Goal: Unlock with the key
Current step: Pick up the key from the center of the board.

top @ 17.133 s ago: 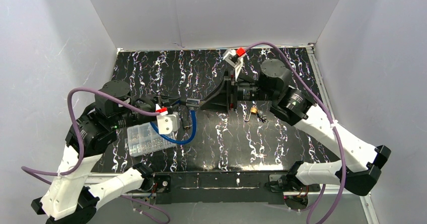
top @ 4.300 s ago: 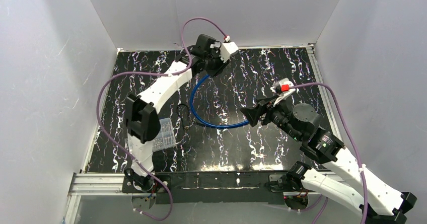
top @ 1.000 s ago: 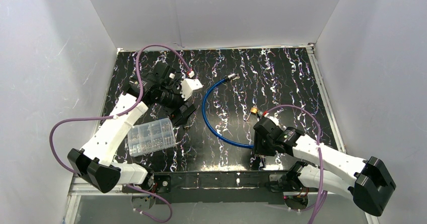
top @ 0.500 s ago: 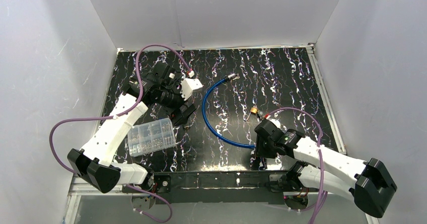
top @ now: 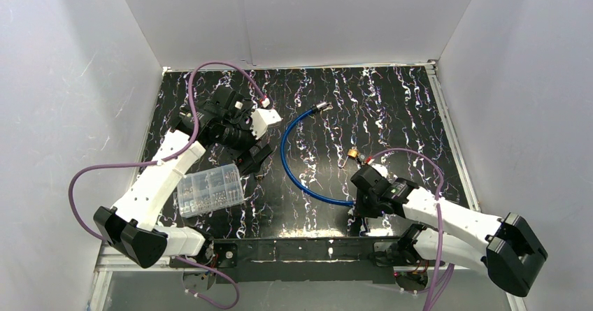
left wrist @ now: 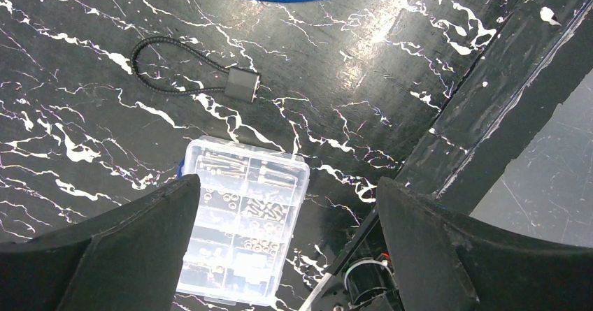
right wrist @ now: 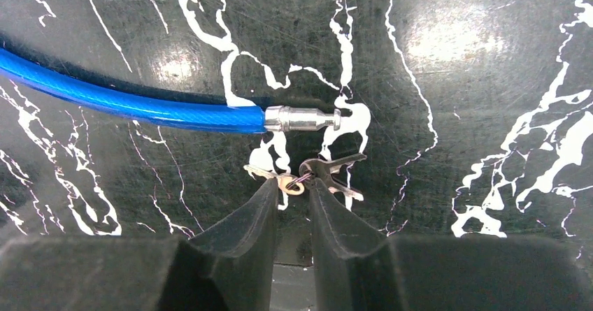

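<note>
Key bunch [right wrist: 332, 170] lies flat on the desk [right wrist: 454, 80], right at the tips of my right end effector [right wrist: 292, 185]. The keys fan out just ahead and a touch to the right of the tips, and the small tan tab [right wrist: 288, 183] on their ring sits in the gap between the two fingers. The jaws stand narrow, with only a slim gap and the tab inside it; whether the pads already bite on it I cannot tell from the wrist view. Just beyond the keys lies the metal ferrule [right wrist: 302, 119] of the blue cable [right wrist: 140, 105], which runs off to the left of the end effector. Ferrule and keys are near but apart.

My left end effector [left wrist: 283, 185] hangs wide open with nothing in it, above a clear parts box [left wrist: 241, 227]; a black loop lock [left wrist: 241, 85] lies ahead of it.

I judge the step in hand to be picking up the key. Next I need a firm pinch on the tab or ring, then a straight lift so the keys dangle free without dragging the ferrule. After that the key must go to the lock — from above, a small brass piece [top: 349, 155] beyond the right end effector looks like a padlock, though it is too small to be sure
</note>
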Controlling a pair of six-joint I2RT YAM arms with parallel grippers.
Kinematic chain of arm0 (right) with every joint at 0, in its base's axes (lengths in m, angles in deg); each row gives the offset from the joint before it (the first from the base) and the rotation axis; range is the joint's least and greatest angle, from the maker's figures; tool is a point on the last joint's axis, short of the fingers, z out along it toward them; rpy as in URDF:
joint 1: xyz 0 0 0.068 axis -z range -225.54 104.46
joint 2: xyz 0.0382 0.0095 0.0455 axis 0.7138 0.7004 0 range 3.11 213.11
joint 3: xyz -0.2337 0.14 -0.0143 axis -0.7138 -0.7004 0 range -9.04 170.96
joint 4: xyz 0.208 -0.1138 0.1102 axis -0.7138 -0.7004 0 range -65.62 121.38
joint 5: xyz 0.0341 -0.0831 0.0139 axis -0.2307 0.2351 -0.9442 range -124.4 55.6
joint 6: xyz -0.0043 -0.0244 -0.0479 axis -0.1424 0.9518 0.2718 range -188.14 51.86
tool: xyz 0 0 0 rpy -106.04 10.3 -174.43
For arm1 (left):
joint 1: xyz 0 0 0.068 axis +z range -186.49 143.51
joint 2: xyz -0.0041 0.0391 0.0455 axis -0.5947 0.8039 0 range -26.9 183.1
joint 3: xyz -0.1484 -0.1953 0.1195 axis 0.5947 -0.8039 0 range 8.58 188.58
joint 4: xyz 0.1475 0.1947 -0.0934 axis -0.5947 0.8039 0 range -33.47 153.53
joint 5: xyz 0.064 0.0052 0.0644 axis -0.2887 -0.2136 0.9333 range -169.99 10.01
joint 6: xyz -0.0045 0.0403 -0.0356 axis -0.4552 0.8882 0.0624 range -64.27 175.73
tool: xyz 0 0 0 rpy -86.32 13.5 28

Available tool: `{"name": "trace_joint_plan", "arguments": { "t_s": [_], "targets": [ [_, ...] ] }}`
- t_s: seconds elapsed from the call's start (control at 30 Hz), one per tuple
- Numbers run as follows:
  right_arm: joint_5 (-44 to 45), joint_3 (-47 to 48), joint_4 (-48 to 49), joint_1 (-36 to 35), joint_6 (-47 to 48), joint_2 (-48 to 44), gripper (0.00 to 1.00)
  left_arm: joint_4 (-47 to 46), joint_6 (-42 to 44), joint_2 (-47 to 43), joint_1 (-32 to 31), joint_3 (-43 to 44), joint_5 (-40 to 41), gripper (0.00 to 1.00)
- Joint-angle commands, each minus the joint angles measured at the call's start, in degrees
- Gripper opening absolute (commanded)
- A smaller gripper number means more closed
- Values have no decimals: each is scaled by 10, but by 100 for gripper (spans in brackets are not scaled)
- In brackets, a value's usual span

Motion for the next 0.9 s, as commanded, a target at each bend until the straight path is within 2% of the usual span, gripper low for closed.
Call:
{"name": "trace_joint_plan", "arguments": {
  "t_s": [0.0,0.2,0.47,0.7,0.87],
  "targets": [
    [20,5,14,-4,-8,7,23,8,1,-14,-1,9,-4,95],
    [20,4,16,-4,-8,13,2,9,3,-16,-1,8,-4,95],
    [13,16,18,-3,16,-19,1,12,15,-11,-1,16,-29,95],
    [-19,64,23,-4,77,-94,1,-42,19,-38,-1,-4,-162,96],
    [-58,113,44,-4,104,-120,1,-175,-39,-86,-4,-87,-308,97]
  ]
}}
